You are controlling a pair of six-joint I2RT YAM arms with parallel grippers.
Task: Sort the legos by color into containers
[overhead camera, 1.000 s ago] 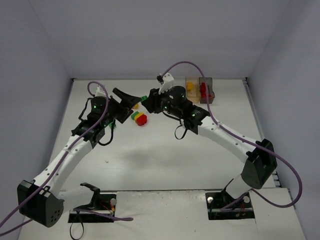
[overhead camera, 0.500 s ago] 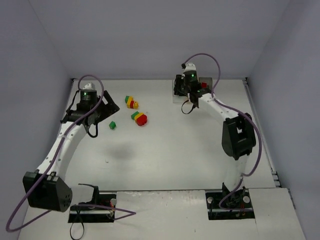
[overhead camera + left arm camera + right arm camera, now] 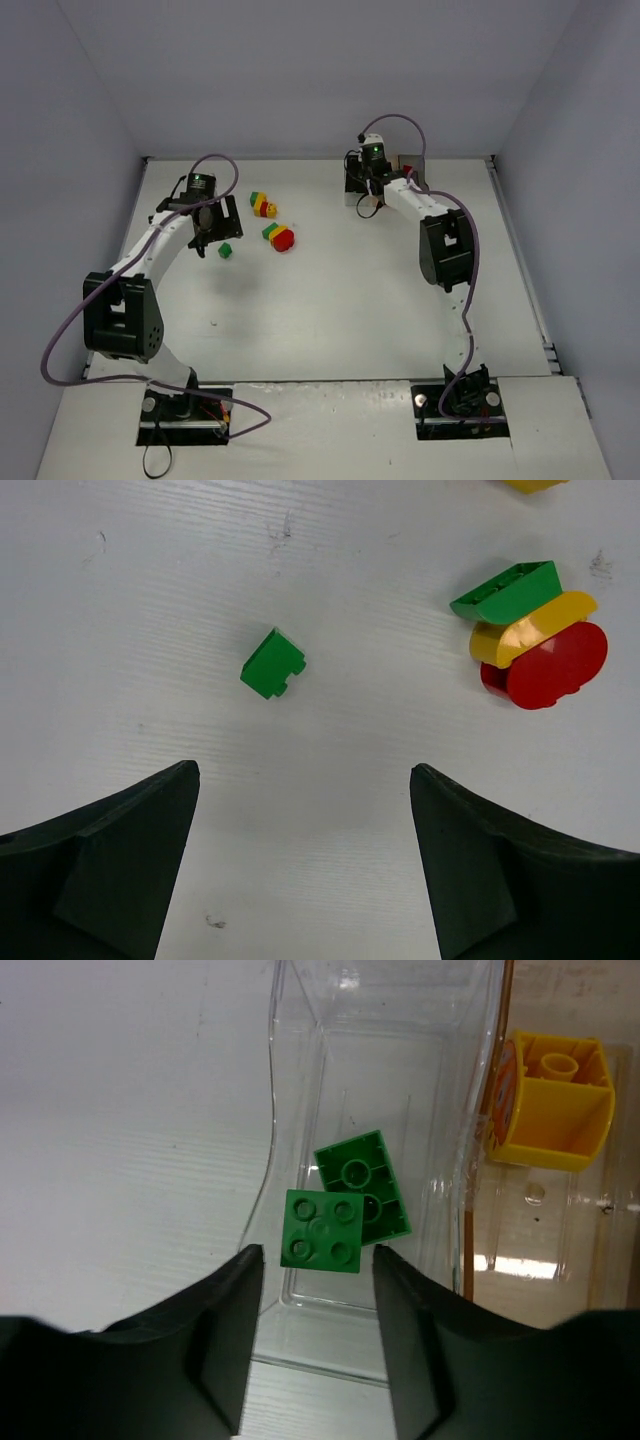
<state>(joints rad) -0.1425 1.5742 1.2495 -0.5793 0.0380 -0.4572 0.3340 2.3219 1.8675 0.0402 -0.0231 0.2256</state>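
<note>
My right gripper [image 3: 317, 1252] is open above the clear container [image 3: 290, 1080]. Two green legos lie in that container, one [image 3: 322, 1230] just beyond my fingertips and touching neither finger, the other [image 3: 372, 1182] partly under it. A yellow lego [image 3: 555, 1100] sits in the orange-tinted container [image 3: 497, 1190] beside it. My left gripper [image 3: 302, 770] is open and empty above the table. A lone green lego [image 3: 273, 664] lies just ahead of it, and a green-yellow-red clump [image 3: 530, 635] lies ahead to the right. In the top view the right gripper [image 3: 362, 190] hides most of the containers.
A second green-red-yellow clump [image 3: 263, 204] lies on the table behind the first clump [image 3: 280, 237]. A red piece [image 3: 408, 171] shows in the dark container [image 3: 417, 166] at the back. The enclosure walls stand close behind the containers.
The right arm swung from the table's middle to the containers and its green lego now sits free in the clear box. The left gripper pulled back left, then came over the lone green lego.
</note>
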